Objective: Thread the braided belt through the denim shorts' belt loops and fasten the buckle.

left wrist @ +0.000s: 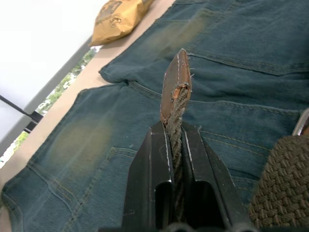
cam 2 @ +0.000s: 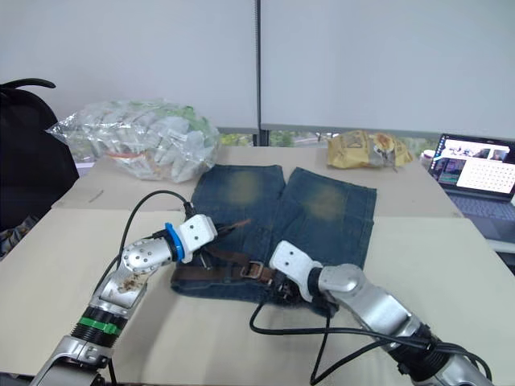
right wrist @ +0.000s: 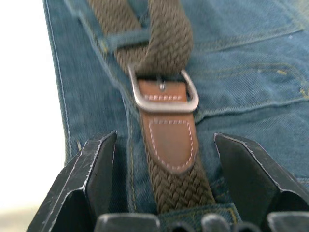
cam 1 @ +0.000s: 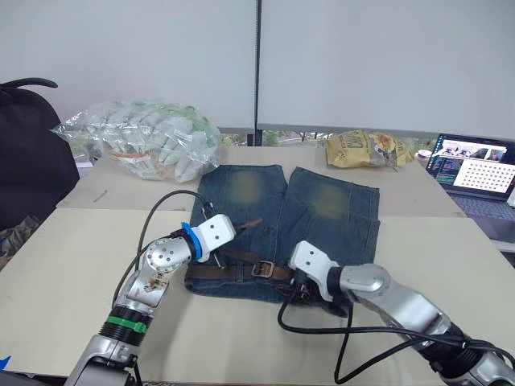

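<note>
Lying flat on the beige surface (cam 1: 72, 265), the denim shorts (cam 1: 322, 213) are my landmark, waistband toward me and both faded legs pointing away. Beyond the legs on my left sits a clear plastic bag of green-and-white packets (cam 1: 145, 137); beyond them on my right lies a crumpled yellow snack bag (cam 1: 366, 150), and farther right of the shorts an open laptop (cam 1: 475, 169). The braided belt (cam 1: 233, 272) runs along the waistband, passing under one of the belt loops (right wrist: 123, 39). Its buckle (right wrist: 163, 94) rests on the denim near the middle of the waistband, with a brown leather tab below the metal frame. My left fingers (left wrist: 176, 159) are closed tight on the belt's leather-tipped free end (left wrist: 175, 84), which stands up above the shorts on their left half. My right fingers (right wrist: 164, 164) are spread wide with nothing between them, hovering low over the waistband, one on each side of the strap just short of the buckle.
</note>
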Controlling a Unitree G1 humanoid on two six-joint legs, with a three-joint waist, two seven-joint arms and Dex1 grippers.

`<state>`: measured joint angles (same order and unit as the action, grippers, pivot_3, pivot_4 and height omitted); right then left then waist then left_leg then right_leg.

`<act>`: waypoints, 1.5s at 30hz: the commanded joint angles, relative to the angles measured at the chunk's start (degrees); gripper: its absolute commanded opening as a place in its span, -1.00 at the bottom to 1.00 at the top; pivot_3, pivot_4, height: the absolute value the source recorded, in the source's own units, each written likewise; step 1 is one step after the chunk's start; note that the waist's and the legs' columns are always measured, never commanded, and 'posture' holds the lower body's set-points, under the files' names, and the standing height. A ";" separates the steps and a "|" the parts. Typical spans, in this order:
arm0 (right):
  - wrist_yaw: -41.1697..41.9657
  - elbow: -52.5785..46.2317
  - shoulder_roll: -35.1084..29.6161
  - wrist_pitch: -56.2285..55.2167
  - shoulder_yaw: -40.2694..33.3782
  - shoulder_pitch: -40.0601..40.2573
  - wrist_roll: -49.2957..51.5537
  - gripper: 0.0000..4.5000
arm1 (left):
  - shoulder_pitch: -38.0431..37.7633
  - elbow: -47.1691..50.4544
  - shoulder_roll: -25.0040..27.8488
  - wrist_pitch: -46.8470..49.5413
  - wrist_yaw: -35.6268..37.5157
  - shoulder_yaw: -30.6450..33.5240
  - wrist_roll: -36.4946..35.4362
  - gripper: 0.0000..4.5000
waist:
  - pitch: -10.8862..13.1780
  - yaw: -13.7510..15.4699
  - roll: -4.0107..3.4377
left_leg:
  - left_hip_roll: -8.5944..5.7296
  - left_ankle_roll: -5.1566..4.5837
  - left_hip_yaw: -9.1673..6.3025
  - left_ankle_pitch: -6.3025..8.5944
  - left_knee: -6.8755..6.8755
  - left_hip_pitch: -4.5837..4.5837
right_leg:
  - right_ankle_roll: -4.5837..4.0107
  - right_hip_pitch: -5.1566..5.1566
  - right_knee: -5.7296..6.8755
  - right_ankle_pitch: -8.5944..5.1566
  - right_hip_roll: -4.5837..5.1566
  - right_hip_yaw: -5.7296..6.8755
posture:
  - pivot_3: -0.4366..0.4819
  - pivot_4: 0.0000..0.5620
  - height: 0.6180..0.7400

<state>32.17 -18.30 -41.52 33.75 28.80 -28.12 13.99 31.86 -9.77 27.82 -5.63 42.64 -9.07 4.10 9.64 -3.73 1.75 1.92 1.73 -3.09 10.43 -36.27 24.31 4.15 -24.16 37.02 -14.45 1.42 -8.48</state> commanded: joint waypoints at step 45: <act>-15.05 10.28 7.83 -48.44 -6.35 8.27 -45.25 -0.99 | 5.38 -6.56 -1.26 -18.59 3.21 -10.72 12.04 -1.00 | 0.00 0.05 0.00 | -0.03 0.00 0.00 0.00 -0.14 -0.04 | -0.43 0.08 0.15 0.28 0.00 0.00 | -0.05 -0.47 1.00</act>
<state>18.33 -5.34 -35.20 -11.03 23.11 -19.01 -31.45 36.16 -18.85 28.56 -23.33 45.39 -17.71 16.87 9.64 -3.67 1.76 1.90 1.73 -3.09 10.43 -36.41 24.26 3.72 -24.08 37.17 -14.18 1.42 -8.49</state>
